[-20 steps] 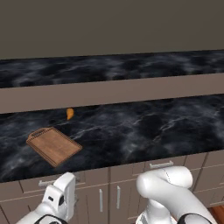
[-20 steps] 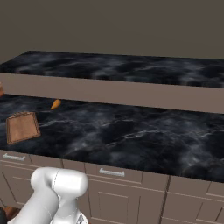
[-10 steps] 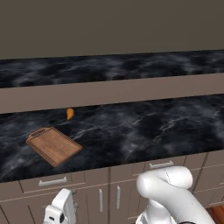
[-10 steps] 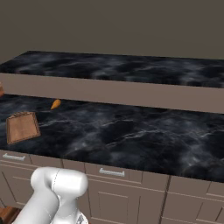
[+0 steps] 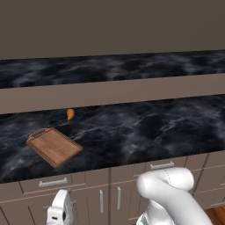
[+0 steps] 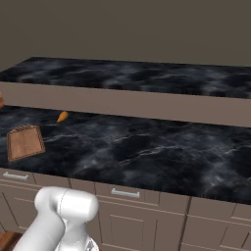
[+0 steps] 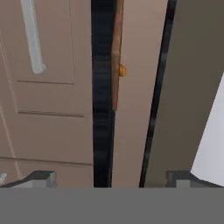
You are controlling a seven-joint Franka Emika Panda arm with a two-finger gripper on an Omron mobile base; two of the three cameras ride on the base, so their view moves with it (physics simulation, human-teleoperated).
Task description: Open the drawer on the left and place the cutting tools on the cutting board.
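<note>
Wood board (image 5: 54, 146) lies on the bench (image 5: 145, 127), drawer (image 5: 46, 182) shut just below it. I have dropped my hand (image 5: 59, 212) lower, under the drawer's handle (image 5: 52, 182), jaws wide and empty. Opening has yet to begin.

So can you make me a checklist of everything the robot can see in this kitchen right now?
Surface: dark marbled counter, with a raised ledge behind it.
Job's things: drawer on the left is shut; cutting board lies flat on the counter with nothing on it; cutting tools not seen.
Clutter: small orange object beyond the board.
Gripper: gripper open, holding nothing, down by the cabinet fronts.
Cables: nothing seen.
Surroundings: taupe cabinet doors, plain wall above.
</note>
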